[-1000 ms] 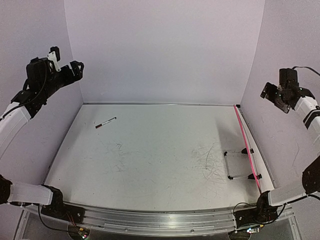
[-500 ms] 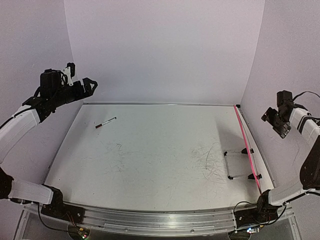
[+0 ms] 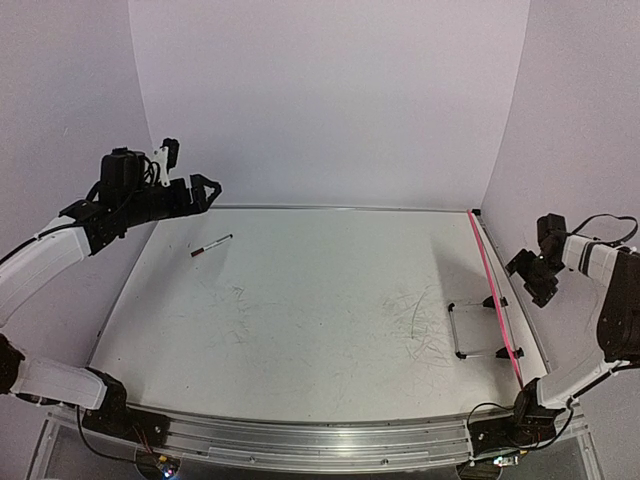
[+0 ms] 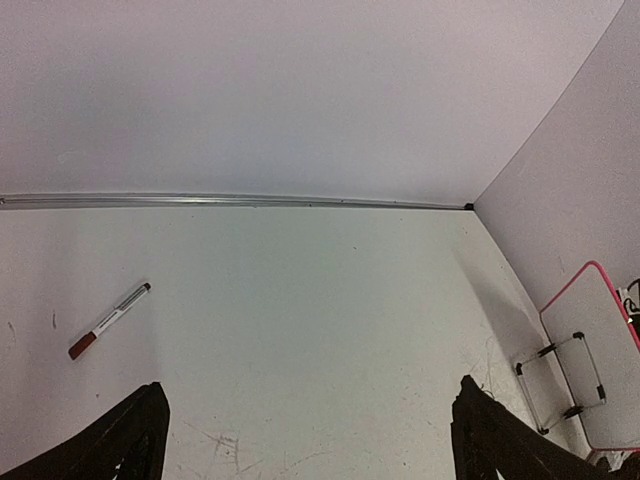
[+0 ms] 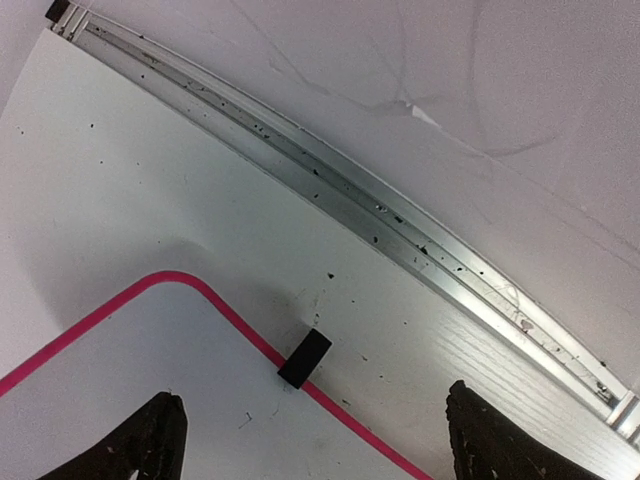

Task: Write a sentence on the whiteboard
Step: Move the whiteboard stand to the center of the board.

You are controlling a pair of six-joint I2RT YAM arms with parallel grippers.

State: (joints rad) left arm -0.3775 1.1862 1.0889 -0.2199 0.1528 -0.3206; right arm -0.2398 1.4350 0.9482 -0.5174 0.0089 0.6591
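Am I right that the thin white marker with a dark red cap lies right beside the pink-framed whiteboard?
Not quite: the thin white marker lies far off to the left, apart from the pink-framed whiteboard at the right edge, as the top external view shows.

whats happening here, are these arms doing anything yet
Nothing is held yet. The left hand hovers open above the far left of the table, near a marker lying there. The right hand hangs open beside the pink-framed whiteboard, which stands propped along the right wall. No writing shows on the part of the board in view.
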